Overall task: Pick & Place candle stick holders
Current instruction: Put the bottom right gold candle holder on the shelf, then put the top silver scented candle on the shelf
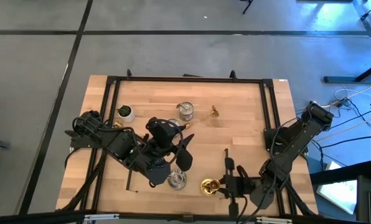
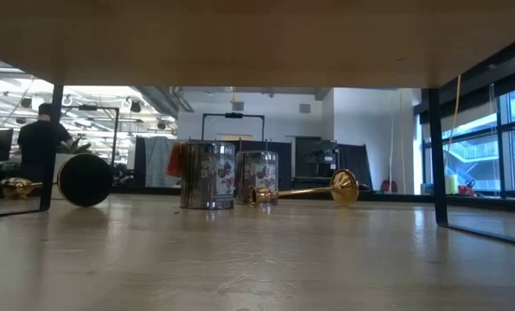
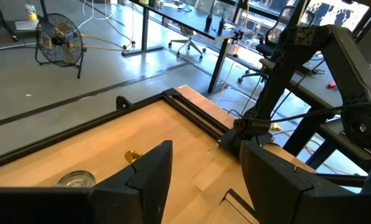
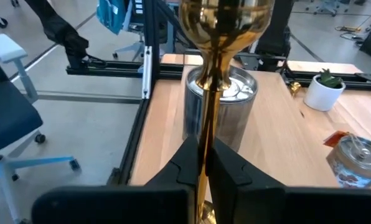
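The right gripper is clamped on the slim stem of a gold holder at the table's near edge, just beside a silver holder. The left gripper hangs half open, holding nothing, over the table's middle. Another gold holder lies on its side near the far edge, beside a second silver one; in the low view, two silver holders stand to the left of it. The wooden table has a black frame. A small potted plant stands near the left arm. A person stands in the office behind.

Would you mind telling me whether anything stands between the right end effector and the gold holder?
Nothing does: the right end effector is shut on the gold holder at its stem. A silver holder stands just beyond it.
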Robot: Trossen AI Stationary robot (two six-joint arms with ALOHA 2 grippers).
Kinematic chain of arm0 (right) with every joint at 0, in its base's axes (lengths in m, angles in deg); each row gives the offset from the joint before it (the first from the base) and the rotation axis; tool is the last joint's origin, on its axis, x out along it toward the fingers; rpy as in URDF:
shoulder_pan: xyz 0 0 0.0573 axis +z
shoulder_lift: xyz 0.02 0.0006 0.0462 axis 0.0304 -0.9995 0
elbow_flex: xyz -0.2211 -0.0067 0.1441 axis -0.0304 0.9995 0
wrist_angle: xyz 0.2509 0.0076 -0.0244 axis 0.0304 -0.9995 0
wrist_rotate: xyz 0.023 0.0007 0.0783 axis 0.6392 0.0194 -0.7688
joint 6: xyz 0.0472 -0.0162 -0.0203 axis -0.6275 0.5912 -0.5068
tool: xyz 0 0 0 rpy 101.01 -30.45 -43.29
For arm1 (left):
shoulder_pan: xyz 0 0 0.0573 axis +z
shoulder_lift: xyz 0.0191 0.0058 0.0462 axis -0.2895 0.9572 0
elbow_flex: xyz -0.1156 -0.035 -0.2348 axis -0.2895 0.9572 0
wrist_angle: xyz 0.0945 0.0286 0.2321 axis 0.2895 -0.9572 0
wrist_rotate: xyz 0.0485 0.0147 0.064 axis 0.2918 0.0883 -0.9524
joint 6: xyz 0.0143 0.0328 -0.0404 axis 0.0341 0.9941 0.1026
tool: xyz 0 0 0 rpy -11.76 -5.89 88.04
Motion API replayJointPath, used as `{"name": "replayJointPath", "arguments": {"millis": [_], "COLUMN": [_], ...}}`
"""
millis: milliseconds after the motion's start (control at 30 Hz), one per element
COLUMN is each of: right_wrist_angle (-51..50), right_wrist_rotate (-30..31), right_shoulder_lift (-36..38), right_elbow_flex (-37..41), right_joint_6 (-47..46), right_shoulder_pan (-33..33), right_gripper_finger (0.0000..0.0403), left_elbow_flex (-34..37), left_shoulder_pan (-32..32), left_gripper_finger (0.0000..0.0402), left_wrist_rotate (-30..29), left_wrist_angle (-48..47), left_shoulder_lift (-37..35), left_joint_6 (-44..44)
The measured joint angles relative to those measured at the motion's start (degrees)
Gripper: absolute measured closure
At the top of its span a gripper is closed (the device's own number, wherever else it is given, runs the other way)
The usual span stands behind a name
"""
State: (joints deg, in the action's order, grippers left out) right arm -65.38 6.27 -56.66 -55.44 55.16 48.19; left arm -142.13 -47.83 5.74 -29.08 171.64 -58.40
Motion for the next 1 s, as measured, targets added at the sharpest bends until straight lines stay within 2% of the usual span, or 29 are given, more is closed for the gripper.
{"name": "replayJointPath", "arguments": {"millis": [467, 1000], "right_wrist_angle": [3.9, 4.0], "right_wrist_rotate": [0.3, 1.9], "right_shoulder_lift": [-0.3, -0.2], "right_elbow_flex": [3.2, 3.2], "right_joint_6": [-1.6, -2.4], "right_shoulder_pan": [0.0, 0.1], "right_gripper_finger": [0.0378, 0.0294], "left_elbow_flex": [0.0, 0.0], "left_shoulder_pan": [0.0, 0.0], "left_gripper_finger": [0.0217, 0.0217], "left_wrist_rotate": [0.0, 0.0], "left_wrist_angle": [0.0, -0.2], "left_shoulder_lift": [0.0, 0.0], "left_joint_6": [0.2, -0.3]}}
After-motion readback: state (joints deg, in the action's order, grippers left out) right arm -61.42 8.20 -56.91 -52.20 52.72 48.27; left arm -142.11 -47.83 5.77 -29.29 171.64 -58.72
